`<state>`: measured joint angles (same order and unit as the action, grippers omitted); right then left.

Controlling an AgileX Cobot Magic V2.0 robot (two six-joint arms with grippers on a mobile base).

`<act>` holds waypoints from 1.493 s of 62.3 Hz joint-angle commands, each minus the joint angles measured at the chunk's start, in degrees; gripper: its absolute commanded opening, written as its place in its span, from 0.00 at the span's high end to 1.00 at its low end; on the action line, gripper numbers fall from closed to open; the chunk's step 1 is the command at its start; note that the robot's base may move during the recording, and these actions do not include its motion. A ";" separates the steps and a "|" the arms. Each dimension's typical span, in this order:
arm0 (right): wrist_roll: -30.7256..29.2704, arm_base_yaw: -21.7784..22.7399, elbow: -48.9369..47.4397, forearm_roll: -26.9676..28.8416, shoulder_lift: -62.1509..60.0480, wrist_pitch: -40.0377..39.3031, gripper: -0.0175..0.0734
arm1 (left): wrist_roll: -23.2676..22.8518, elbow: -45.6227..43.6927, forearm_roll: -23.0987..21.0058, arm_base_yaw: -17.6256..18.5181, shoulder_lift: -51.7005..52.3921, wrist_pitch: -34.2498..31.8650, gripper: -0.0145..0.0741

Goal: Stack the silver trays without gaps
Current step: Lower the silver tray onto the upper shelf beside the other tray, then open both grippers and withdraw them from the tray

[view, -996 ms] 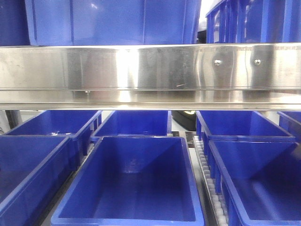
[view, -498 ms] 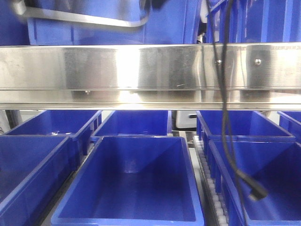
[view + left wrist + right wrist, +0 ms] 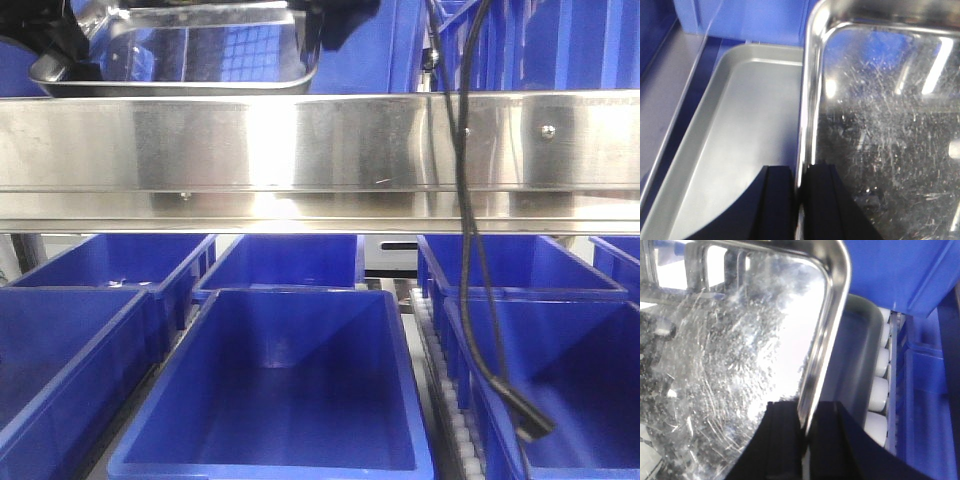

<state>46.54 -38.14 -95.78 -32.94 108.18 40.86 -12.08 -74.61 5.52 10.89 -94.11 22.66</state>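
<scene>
Front view: mirror-bright silver tray (image 3: 175, 50) shows above the brushed steel rail (image 3: 320, 150), its top cut off; blue plastic bins (image 3: 280, 390) sit below. Only the wrist views show the second tray (image 3: 740, 135), matte grey with rounded corners, lying under the held one and offset; contact unclear. Left pincer (image 3: 799, 200) is clamped on one scratched rim, right pincer (image 3: 807, 440) on the opposite rim. White rollers (image 3: 880, 395) lie beside the lower tray.

place: warehouse or factory line | seen: blue plastic bins (image 3: 290, 400); steel rack rail (image 3: 320, 150); conveyor rollers (image 3: 877, 395)
</scene>
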 commanded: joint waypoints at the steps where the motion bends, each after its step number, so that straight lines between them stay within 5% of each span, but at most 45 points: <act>1: -1.63 -1.38 -0.09 0.73 -0.34 -4.92 0.89 | 0.10 -0.53 -1.02 0.77 0.32 -0.51 0.78; 13: -1.63 -1.38 -0.09 0.73 -0.34 -4.71 0.89 | 0.10 -0.53 0.24 0.77 0.32 1.74 0.56; 24: -1.63 -1.38 -0.09 0.73 -0.34 -4.72 0.89 | 0.10 -0.53 0.24 0.77 0.32 1.96 0.52; 37: -1.63 -1.38 -0.09 0.73 -0.34 -3.76 0.57 | 0.10 -0.53 0.24 0.77 0.43 1.96 0.52; 43: -1.63 -1.38 -0.09 0.25 -0.34 -2.70 0.51 | 0.10 -0.53 0.24 0.77 0.79 1.75 0.52; 69: -1.63 -0.93 -0.09 -0.37 -2.07 -2.37 0.56 | 0.10 -7.23 0.24 0.77 1.15 9.31 0.54; 73: -1.63 -0.93 -0.19 -0.95 -2.77 -2.59 0.61 | 0.10 -8.50 0.24 0.77 1.15 10.83 0.58; 82: -1.63 -0.93 -0.19 -1.60 -4.49 -2.69 0.87 | 0.10 -9.42 0.05 0.77 1.73 12.64 0.87; 93: -1.63 -0.93 -0.07 -2.38 -7.50 -3.66 0.89 | 2.08 -9.42 0.05 0.77 5.11 12.48 0.83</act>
<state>45.38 -39.42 -95.78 -33.72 103.02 38.42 -11.16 -83.50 5.89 11.44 -91.83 35.63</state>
